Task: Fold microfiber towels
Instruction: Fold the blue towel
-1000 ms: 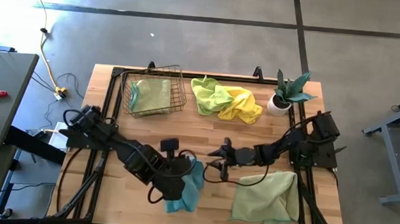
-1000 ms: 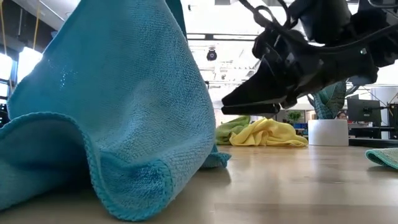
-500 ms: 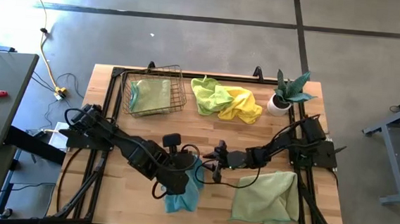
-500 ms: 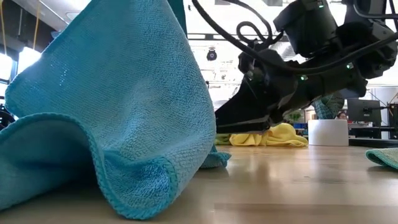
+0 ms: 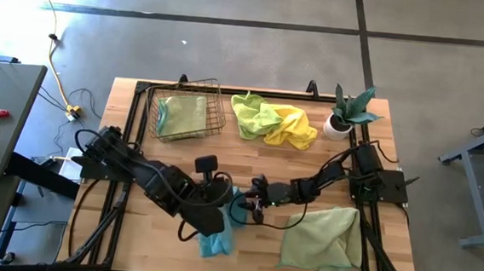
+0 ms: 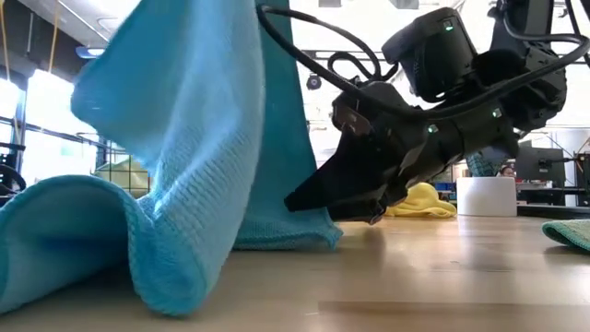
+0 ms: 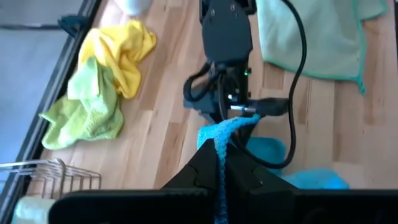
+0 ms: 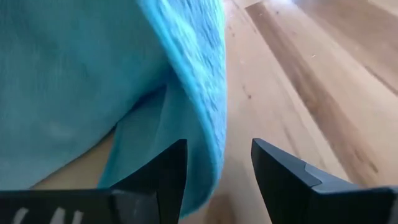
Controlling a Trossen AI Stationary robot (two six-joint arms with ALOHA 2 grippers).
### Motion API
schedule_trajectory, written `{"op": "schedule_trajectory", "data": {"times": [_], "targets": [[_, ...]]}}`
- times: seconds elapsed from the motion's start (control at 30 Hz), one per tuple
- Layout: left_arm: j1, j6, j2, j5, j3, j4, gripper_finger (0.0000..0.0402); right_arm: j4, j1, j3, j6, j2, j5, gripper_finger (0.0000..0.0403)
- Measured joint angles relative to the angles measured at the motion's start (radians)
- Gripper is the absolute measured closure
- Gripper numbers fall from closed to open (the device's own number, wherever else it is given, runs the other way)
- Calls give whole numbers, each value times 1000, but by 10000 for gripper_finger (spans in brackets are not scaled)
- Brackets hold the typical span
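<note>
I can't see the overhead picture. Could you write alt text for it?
Two dark robot arms meet at the middle of a wooden table: the left gripper holds up a blue towel while the right gripper, open, reaches for it. A pale green towel lies nearby; a wire basket, more towels and a potted plant sit behind.

counting it off now: five microfiber towels in sight. one teal towel [image 5: 218, 228] near the front of the worktop [image 5: 249, 162], one pale green towel [image 5: 322, 237] spread beside it, one lime towel [image 5: 256, 115] and one yellow towel [image 5: 294, 126] bunched together at the back, and one pale sage towel [image 5: 182, 114] inside the wire basket [image 5: 217, 121]. that's one basket, and one potted plant [image 5: 346, 115]. two dark arms on the job, so two hands: left hand [image 5: 224, 204] and right hand [image 5: 247, 206].
</note>
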Motion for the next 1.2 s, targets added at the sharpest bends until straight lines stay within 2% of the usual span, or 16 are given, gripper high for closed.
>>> {"op": "schedule_trajectory", "data": {"times": [0.27,0.5,0.73,0.9,1.1,1.2], "targets": [[-1,22,0,-71,63,-8,401,3,12,-1,27,0,-12,229],[-1,22,-1,-147,81,-15,401,7,21,-1,45,-1,-13,229],[-1,37,-1,-180,91,-18,401,7,23,-1,52,-2,-13,233],[-1,40,-1,-186,91,-18,401,6,23,-1,53,-2,-13,278],[-2,38,-1,-185,91,-18,401,-24,23,0,54,-5,-12,384],[-11,16,-1,-170,91,-25,401,-48,23,1,58,-8,-29,391]]}}
